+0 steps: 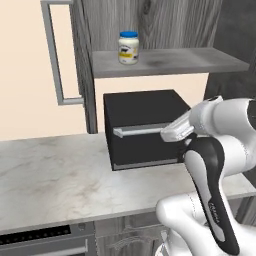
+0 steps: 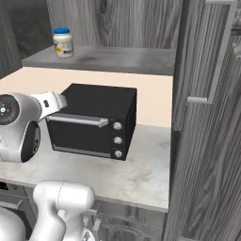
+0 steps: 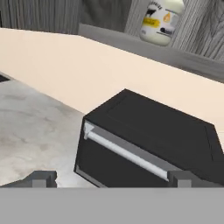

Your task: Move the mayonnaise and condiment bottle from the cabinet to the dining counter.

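Whitish mayonnaise (image 3: 161,21), yellow-blue label, top cut off in my hand view; my gripper (image 3: 111,178) fingers spread wide, holding nothing.

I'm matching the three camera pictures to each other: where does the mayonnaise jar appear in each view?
Left base view: the mayonnaise stands upper centre, on the left part of the cabinet shelf.
Right base view: upper left, near the shelf's left end.
Hand view: top, right of centre, cut by the top edge.
Shared landmark: the black oven below the shelf.
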Motion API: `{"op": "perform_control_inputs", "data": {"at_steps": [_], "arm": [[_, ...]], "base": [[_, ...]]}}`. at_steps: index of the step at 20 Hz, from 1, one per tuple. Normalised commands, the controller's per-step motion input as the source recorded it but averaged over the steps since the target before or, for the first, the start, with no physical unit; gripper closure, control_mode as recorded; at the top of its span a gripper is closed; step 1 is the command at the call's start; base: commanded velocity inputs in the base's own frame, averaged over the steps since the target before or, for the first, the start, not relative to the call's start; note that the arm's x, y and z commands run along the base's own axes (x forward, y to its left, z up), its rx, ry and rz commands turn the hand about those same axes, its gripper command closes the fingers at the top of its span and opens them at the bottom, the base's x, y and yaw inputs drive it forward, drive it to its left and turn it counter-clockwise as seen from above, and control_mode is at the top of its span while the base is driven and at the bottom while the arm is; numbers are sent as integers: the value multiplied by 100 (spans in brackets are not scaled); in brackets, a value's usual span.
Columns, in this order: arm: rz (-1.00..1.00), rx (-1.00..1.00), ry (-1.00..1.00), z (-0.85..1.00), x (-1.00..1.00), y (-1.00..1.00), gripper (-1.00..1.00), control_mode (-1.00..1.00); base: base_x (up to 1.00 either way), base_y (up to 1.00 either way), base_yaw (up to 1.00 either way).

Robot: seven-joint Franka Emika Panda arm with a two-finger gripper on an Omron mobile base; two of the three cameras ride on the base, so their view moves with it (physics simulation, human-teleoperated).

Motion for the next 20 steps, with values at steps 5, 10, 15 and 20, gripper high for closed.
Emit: {"op": "perform_control_inputs", "data": {"at_steps": [5, 10, 15, 20], "arm": [[-6, -1, -15, 80, 8, 0, -100, -100], [-12, 0, -1, 78, 22, -12, -100, -100], [-14, 0, 1, 46, 25, -11, -100, -100], [-1, 4, -11, 28, 30, -5, -100, -100]], "base": [[0, 0, 0], [0, 0, 0], [0, 0, 0], [0, 0, 0]]}}
